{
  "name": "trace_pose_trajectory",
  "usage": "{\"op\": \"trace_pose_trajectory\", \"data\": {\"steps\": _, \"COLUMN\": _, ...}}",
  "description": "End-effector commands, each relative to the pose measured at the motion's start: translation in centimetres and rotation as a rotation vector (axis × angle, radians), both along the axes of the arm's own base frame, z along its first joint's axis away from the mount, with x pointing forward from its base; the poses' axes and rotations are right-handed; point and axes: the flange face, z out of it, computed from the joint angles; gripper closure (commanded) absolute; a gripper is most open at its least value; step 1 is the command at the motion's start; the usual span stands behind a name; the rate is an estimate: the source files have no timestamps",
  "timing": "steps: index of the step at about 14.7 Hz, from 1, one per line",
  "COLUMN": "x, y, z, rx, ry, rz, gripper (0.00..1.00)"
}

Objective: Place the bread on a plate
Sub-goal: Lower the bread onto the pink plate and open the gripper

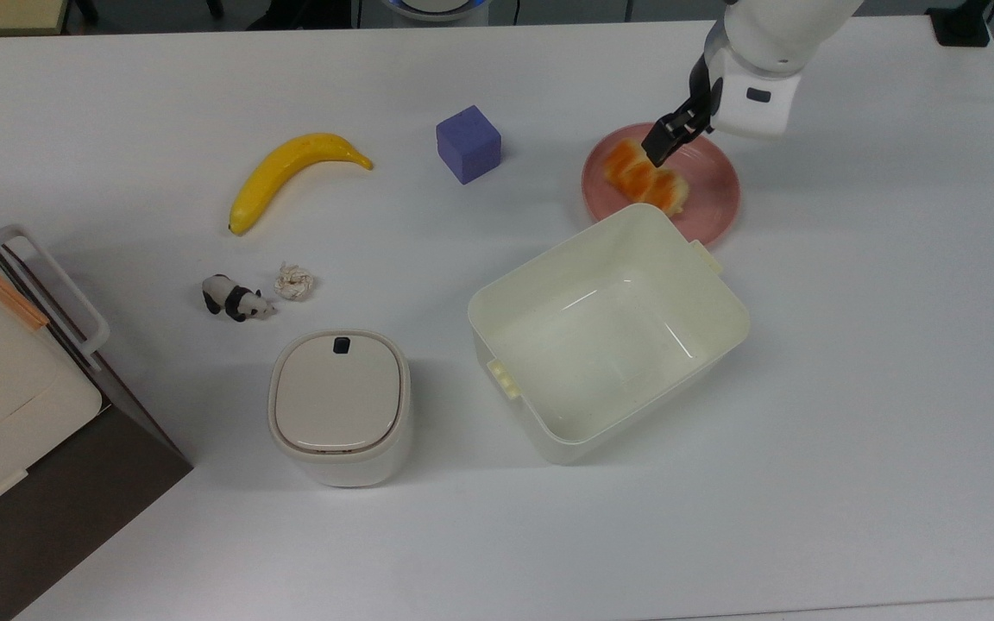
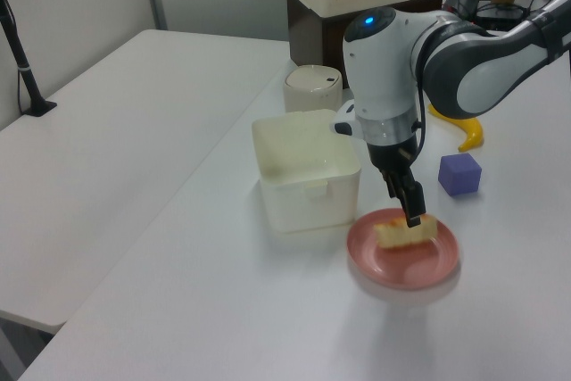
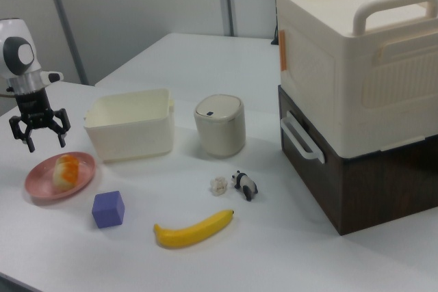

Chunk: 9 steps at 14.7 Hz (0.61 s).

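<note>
The bread [image 1: 645, 180] is laid on the plate [image 1: 713, 203]; the claw [image 3: 39, 133] is spread wide, apparently clear above. It could be nudged off if the claw dips.

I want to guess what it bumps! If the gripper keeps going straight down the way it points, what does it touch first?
Probably the bread, lying on the pink plate right under the open gripper. Depth is hard to judge, so it might land on the plate beside it.
</note>
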Motion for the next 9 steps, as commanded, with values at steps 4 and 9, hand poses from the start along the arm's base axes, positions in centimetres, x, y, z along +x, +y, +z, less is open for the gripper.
{"op": "trace_pose_trajectory", "data": {"steps": 4, "x": 1.0, "y": -0.9, "z": 2.6, "rx": 0.013, "ry": -0.049, "rz": -0.029, "gripper": 0.00}}
{"op": "trace_pose_trajectory", "data": {"steps": 9, "x": 5.0, "y": -10.5, "z": 10.3, "rx": 0.049, "ry": -0.179, "rz": -0.269, "gripper": 0.00}}
